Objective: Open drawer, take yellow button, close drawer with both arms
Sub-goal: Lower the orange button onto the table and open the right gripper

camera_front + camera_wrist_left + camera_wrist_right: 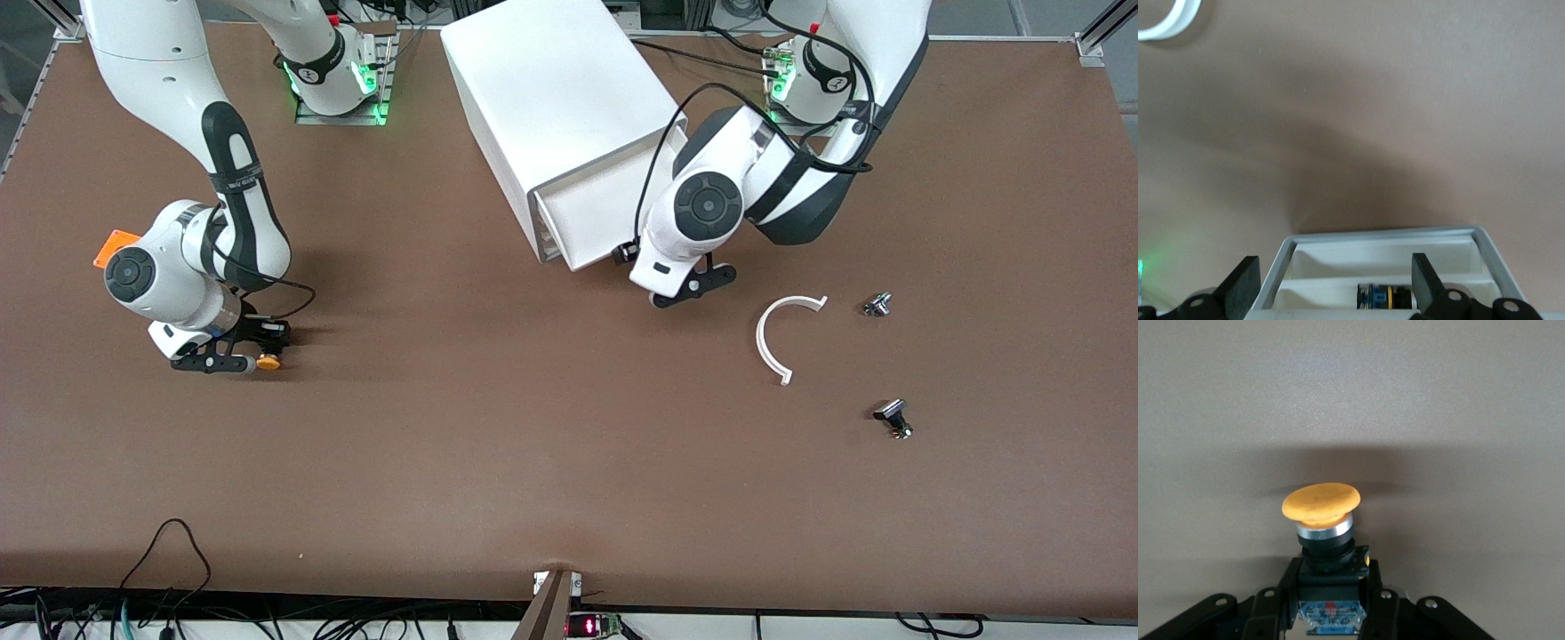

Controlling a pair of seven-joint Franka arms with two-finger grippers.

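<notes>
The white cabinet (551, 98) stands at the middle of the table's robot-side edge, its grey-rimmed front toward the front camera. A white drawer (582, 227) shows at that front. In the left wrist view the drawer (1338, 257) has white dividers and holds a black, blue and yellow part (1383, 297). My left gripper (695, 286) is open right at the drawer's front, its fingers (1241, 283) spread wide about the tray. My right gripper (242, 363) is low over the table toward the right arm's end. It is shut on the button (268, 362) by its black body, orange-yellow cap (1321, 503) pointing outward.
A white curved strip (781, 338) and two small black-and-silver metal parts (877, 305) (893, 418) lie toward the left arm's end. An orange square box (114, 246) shows partly beside the right arm's wrist. Cables hang along the table edge nearest the front camera.
</notes>
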